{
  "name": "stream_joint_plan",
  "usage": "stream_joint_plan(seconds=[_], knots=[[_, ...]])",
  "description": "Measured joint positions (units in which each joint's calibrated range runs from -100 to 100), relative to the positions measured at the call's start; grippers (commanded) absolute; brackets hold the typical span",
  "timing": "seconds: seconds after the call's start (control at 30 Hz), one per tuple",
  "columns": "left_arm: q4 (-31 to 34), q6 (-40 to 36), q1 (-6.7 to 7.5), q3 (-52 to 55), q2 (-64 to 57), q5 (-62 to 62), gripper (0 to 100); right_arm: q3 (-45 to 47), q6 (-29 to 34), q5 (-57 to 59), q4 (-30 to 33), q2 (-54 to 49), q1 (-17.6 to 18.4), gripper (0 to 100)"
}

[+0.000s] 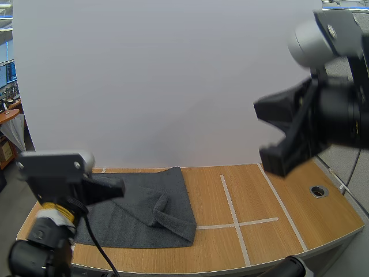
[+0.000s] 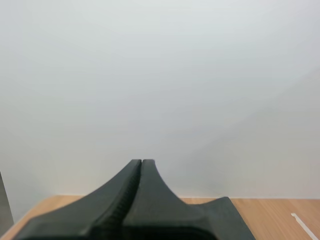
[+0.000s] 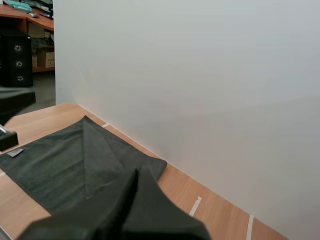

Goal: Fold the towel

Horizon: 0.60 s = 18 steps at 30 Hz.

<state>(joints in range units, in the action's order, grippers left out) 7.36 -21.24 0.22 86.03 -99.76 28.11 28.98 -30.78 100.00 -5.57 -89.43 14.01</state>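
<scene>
My left arm (image 1: pixel 34 242), at the lower left of the frame, carries a flat grey plate (image 1: pixel 49 163) with two small silvery screws. A yellow band (image 1: pixel 57 209) sits over white wrap at the wrist, with a black round joint below. The left gripper (image 1: pixel 120 187) is a matt black wedge. Its fingers (image 2: pixel 155 200) show fine ribbing along the seam. My right arm (image 1: pixel 314 37), upper right, has a rounded silver-grey housing above the angular black right gripper (image 1: pixel 258 108).

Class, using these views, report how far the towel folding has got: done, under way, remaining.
Done: one flap of the towel lies turned over its middle, loosely. In hand: nothing; the left end effector is shut and empty near the towel's left side, the right end effector shut, raised clear of it. Left: grasping an edge and making a full, even fold on the table.
</scene>
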Motion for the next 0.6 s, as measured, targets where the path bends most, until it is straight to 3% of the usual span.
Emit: stream_joint_plan(seconds=[0.1, 0.17, 0.43, 0.6], knots=[[0.0, 2.44, 0.0, -7.71, -0.12, 4.02, 0, 3.85, 0.83, 0.0, 0.08, -3.35, 0.0, 0], [0.0, 5.82, 0.0, -15.48, -0.24, 13.74, 0, 7.3, 1.24, 0.0, 0.08, -5.76, 0.0, 0], [-1.56, 12.16, 0.0, -16.27, 1.26, 20.02, 0, 8.15, 1.23, 0.0, 0.12, -7.59, 0.0, 0], [-5.29, 19.01, 0.0, -16.55, 12.07, 25.61, 0, 8.15, 1.23, 0.0, 0.12, -7.59, 0.0, 0]])
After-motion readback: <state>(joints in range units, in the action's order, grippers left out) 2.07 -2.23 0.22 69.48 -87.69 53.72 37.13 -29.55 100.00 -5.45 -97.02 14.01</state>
